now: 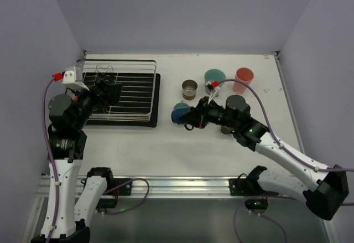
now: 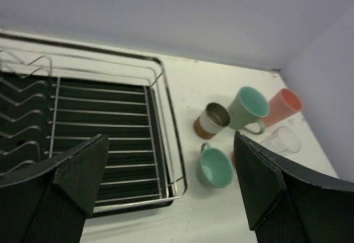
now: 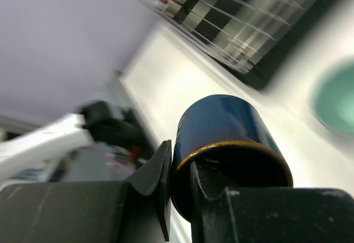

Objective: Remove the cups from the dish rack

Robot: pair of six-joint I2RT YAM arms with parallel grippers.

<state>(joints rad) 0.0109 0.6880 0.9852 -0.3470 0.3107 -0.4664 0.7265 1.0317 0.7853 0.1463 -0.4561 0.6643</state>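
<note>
The silver wire dish rack (image 1: 135, 91) on its black tray stands at the far left and still holds an orange-red cup at its left end; it also shows in the left wrist view (image 2: 83, 115). My left gripper (image 1: 112, 92) hovers over the rack, open and empty (image 2: 170, 146). My right gripper (image 1: 186, 117) is shut on the rim of a dark blue cup (image 1: 176, 117), one finger inside and one outside (image 3: 180, 171), just right of the rack. On the table stand a teal mug (image 2: 215, 166), a brown-and-metal cup (image 2: 212, 120), a second teal mug (image 2: 249, 107), a pink tumbler (image 2: 282, 106) and a clear glass (image 2: 281, 140).
The blue cup (image 3: 224, 124) is held tilted, close to the near teal mug (image 1: 181, 107). The right arm (image 1: 260, 138) covers part of the table below the cups. Grey walls close the back and both sides.
</note>
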